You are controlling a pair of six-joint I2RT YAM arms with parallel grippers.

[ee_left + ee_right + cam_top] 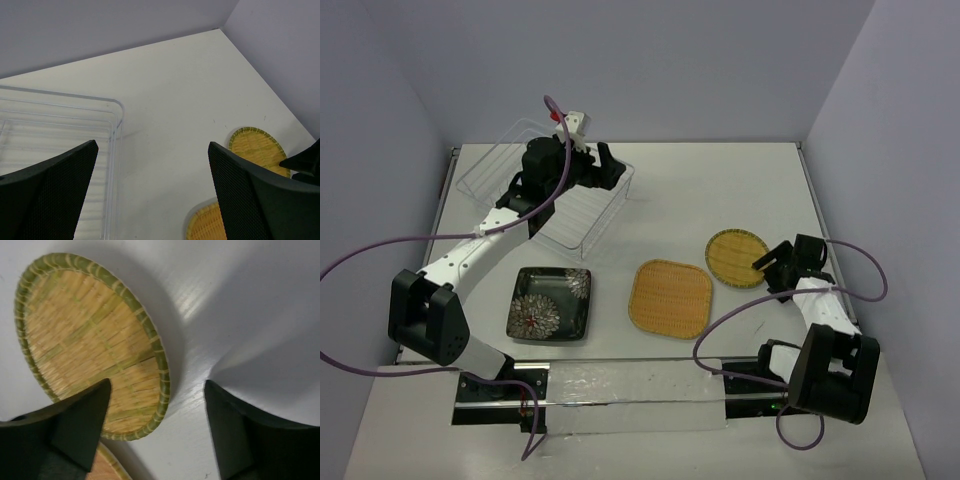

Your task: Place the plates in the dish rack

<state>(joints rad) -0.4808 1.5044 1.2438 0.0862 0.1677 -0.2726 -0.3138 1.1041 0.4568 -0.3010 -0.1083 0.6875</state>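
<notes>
The clear wire dish rack (576,226) stands at the back left with nothing in it. My left gripper (610,165) is open and empty, hovering over the rack's right rim (116,150). The small round yellow woven plate (735,257) lies flat at the right. My right gripper (772,262) is open, low at its near-right edge: in the right wrist view one finger is over the plate (85,335), the other over bare table. The orange rounded-square plate (668,298) and the black flowered plate (550,304) lie flat near the front.
The white table is bounded by grey walls at the back and both sides. The arms' bases sit on a rail (620,385) at the near edge. Purple cables loop beside each arm. The left wrist view also shows the yellow plate (257,150) and the orange plate's corner (205,225).
</notes>
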